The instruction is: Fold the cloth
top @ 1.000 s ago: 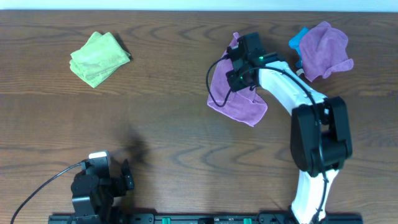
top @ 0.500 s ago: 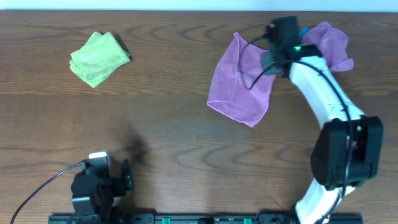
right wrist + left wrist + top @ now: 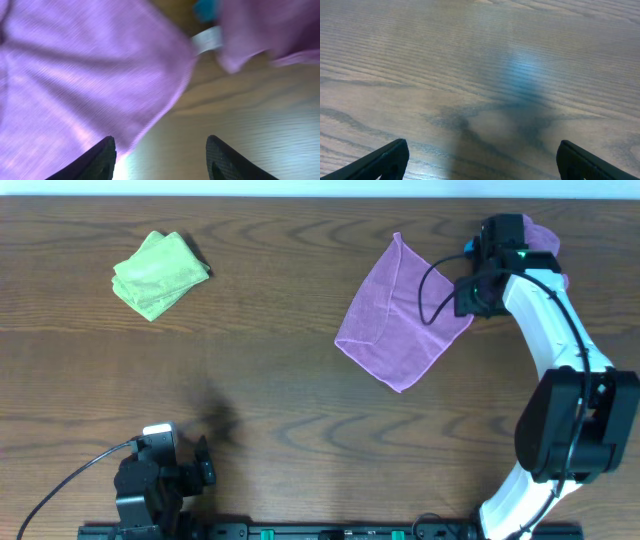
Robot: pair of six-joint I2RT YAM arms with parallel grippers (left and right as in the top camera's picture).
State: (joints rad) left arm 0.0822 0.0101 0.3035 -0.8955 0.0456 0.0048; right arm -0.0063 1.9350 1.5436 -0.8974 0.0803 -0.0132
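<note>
The lilac cloth (image 3: pixel 405 315) lies spread nearly flat on the table, with a narrow strip doubled over along its left edge. My right gripper (image 3: pixel 468 302) hovers at the cloth's right corner, beside the bunched cloths. In the right wrist view this gripper (image 3: pixel 160 145) is open with nothing between its fingers. The cloth (image 3: pixel 75 75) fills the left of that view, its edge reaching the left finger, and a white tag (image 3: pixel 207 40) shows at its corner. My left gripper (image 3: pixel 203 463) rests at the near left, far from the cloth. It stands open (image 3: pixel 482 147) over bare wood.
A folded light-green cloth (image 3: pixel 158 272) lies at the far left. Another purple cloth (image 3: pixel 545 242) bunched with a blue one (image 3: pixel 470 248) sits at the far right, just behind my right arm. The table's far edge (image 3: pixel 300 198) runs close behind the cloths.
My right gripper has carried the cloth's corner to the right, spreading the bunched cloth out flat. It then opened and let go. The left arm has not moved.
</note>
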